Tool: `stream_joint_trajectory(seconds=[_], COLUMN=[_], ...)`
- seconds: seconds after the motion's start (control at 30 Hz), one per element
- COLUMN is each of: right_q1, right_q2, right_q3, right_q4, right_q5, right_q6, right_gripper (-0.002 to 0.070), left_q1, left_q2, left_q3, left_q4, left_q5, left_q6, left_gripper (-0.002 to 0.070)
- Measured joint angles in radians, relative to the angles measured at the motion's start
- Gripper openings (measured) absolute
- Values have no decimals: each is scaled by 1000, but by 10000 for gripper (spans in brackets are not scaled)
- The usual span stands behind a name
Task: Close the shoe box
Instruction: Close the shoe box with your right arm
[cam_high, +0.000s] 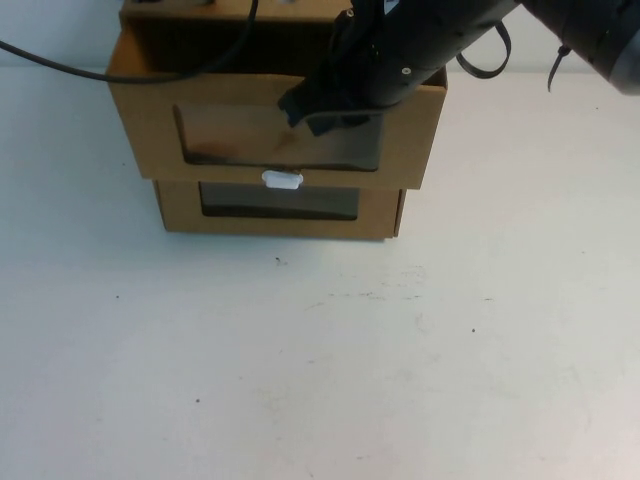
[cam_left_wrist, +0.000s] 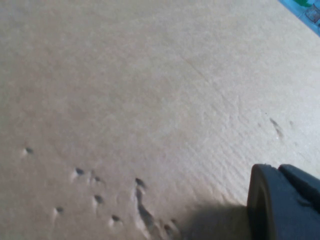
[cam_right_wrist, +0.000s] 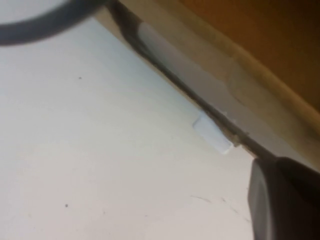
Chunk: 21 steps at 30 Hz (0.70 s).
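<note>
Here, the right gripper (cam_high: 325, 110) is pressed against the pulled-out shoe box (cam_high: 150, 125) front at 12 o'clock; its jaws are shut. The left gripper (cam_left_wrist: 285, 205) is seen beside cardboard, jaws shut.

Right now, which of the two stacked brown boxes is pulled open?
The upper shoe box: its drawer juts forward over the lower box, with the right gripper at its front. The left gripper faces cardboard.

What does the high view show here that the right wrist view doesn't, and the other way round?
Only the high view shows both stacked brown boxes: the shoe box pulled forward on top, the lower box, and the right arm over the upper front, its right pincer at the window. Only the right wrist view shows the box's underside edge up close. Both show the white tab and the table. The left pincer appears in neither.
</note>
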Motion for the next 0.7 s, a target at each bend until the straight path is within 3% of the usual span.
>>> stream_joint_trajectory(seconds=[0.7], right_q1=[-31], right_q2=[10], right_q3=[0], right_q4=[-54], right_q5=[-119], right_q6=[86], right_gripper=[-13], left_q1=[0], left_q2=[3], left_q3=[0], left_q4=[-7], left_q5=[-2], left_q6=[0], left_gripper=[-5])
